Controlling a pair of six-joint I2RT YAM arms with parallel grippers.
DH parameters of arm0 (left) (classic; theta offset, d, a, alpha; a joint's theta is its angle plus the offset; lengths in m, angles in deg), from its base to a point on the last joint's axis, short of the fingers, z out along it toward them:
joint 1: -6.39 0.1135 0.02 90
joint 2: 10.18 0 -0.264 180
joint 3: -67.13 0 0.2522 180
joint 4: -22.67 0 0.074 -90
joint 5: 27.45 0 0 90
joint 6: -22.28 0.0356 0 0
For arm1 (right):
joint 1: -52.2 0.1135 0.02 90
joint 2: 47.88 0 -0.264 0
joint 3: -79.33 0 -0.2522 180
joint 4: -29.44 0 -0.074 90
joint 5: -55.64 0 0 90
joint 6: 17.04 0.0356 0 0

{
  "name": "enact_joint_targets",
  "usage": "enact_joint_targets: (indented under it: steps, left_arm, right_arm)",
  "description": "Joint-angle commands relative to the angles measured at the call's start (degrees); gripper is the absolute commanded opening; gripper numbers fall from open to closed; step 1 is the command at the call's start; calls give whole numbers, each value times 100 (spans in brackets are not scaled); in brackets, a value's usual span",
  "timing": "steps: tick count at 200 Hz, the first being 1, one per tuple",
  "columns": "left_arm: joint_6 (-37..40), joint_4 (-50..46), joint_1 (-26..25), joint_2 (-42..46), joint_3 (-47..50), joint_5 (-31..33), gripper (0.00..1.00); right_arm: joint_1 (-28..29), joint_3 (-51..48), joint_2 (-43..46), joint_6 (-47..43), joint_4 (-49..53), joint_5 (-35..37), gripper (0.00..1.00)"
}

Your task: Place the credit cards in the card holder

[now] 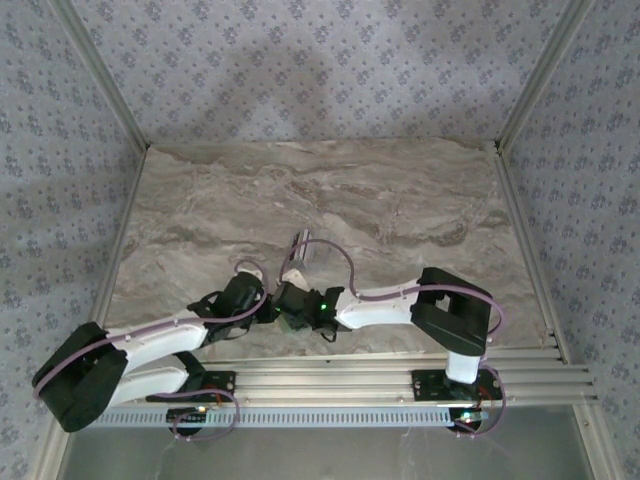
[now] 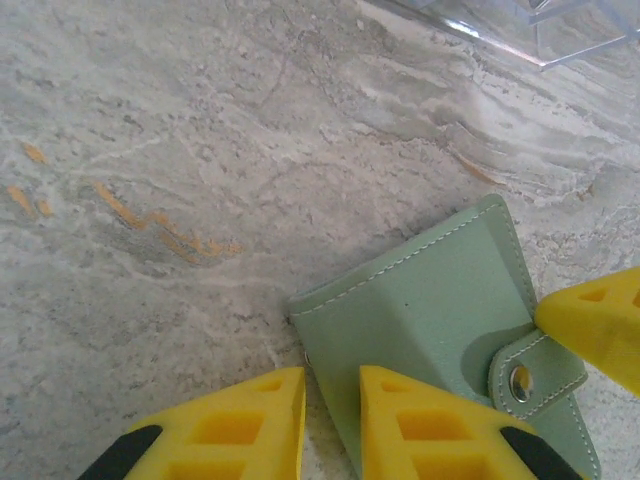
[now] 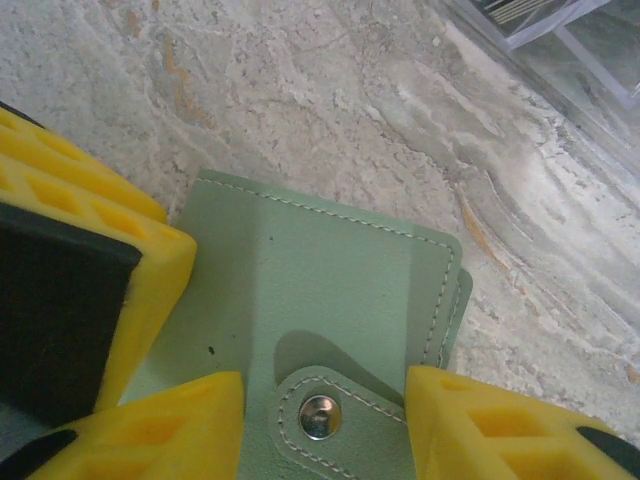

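Two grippers meet low over the marble table (image 1: 400, 190) near its front edge, and from the top view we see only that: the left gripper (image 1: 266, 306) and right gripper (image 1: 287, 300) almost touching, with a clear plastic tray (image 1: 305, 250) just beyond them. The wrist views give us what the arms cover from above: the card holder (image 2: 440, 300), sage green, folded shut and lying on the table between the two grippers. In the left wrist view the left gripper (image 2: 332, 395) has its fingers narrowly apart, with the holder's left edge running into the gap; we cannot tell whether they pinch it. In the right wrist view the right gripper (image 3: 322, 395) stands with its fingers apart, one on each side of the snap tab (image 3: 325, 410), closed on nothing. There the holder's stitched far edge slopes down to the right and the tab's rounded end points left, towards the left finger. The near end is cut off, so we cannot tell its long axis.
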Motion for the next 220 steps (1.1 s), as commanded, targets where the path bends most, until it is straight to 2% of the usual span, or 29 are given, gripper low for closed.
enact_joint_targets:
  steps: [1,15,33,63,109,146,196,220]
  left_arm:
    - [-51,-123,-41,48,-36,83,20]
    - [-55,-71,-48,-15,-22,91,20]
    - [-37,40,-41,-232,-43,104,20]
    - [-78,267,-149,-799,-104,239,15]
    - [-197,261,-384,-1189,-154,732,9]
    - [-265,338,-418,-1319,-102,853,6]
    - [-297,433,-486,-1355,-110,816,5]
    - [-303,445,-506,-1292,-97,785,5]
  right_arm:
    - [45,-209,-326,212,343,299,42]
    - [58,-262,-280,212,296,332,30]
    - [88,-295,-125,193,295,420,21]
    - [76,-345,209,92,263,341,0]
    - [-279,-802,824,80,-253,-411,0]
    - [-671,-1392,1297,201,-871,-1016,0]
    - [-997,-2074,1804,386,-1207,-1047,0]
    - [-1169,-2433,1970,749,-1363,-922,4]
